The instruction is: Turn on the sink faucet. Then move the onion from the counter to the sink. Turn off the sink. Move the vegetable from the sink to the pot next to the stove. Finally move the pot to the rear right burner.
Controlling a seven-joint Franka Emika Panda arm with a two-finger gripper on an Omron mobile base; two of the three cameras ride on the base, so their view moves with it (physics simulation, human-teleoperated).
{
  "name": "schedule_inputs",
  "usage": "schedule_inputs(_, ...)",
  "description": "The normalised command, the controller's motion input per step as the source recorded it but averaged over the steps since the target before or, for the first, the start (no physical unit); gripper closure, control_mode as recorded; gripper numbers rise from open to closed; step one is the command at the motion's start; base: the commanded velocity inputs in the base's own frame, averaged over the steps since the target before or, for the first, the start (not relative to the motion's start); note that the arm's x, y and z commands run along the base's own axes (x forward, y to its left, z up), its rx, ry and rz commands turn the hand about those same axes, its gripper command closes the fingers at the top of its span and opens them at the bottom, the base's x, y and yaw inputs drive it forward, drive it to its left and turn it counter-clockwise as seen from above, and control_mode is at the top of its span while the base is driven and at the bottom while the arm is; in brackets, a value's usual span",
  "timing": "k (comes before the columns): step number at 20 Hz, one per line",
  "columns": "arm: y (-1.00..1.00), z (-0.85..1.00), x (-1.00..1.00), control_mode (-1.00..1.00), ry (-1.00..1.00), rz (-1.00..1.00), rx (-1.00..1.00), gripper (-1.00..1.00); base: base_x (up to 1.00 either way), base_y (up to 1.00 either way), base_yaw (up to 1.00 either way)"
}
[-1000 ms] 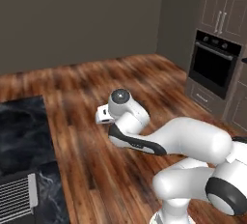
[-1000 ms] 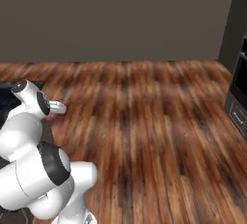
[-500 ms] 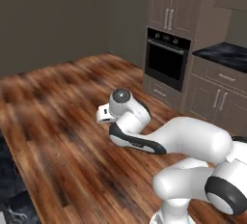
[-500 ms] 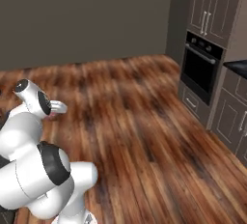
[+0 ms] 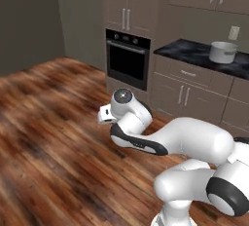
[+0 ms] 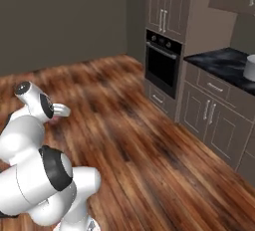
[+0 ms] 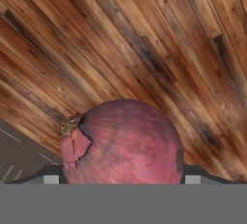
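Oven swung in; claw clamps onion.

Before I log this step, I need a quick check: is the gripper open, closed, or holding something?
Gripper: closed on the onion, which sits between its fingertips above the wooden floor.

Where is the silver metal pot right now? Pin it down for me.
The silver metal pot sits on the black marble counter at the upper right of the left base view, right of the black built-in oven.
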Motion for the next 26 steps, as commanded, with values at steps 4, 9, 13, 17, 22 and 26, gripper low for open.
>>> schedule_inputs(4,0.00,0.00,0.00,1.00,0.00,0.00,0.00,1.00,0.08,-0.37,-0.39)
schedule_inputs(9,0.00,0.00,0.00,1.00,0.00,0.00,0.00,1.00,0.23,-0.31,-0.39)
schedule_inputs(13,0.00,0.00,0.00,1.00,0.00,0.00,0.00,1.00,0.29,-0.34,-0.40)
schedule_inputs(17,0.00,0.00,0.00,1.00,0.00,0.00,0.00,1.00,0.33,-0.33,-0.39)
schedule_inputs(22,0.00,0.00,0.00,1.00,0.00,0.00,0.00,1.00,0.51,-0.15,-0.39)
schedule_inputs(26,0.00,0.00,0.00,1.00,0.00,0.00,0.00,1.00,0.63,-0.11,-0.38)
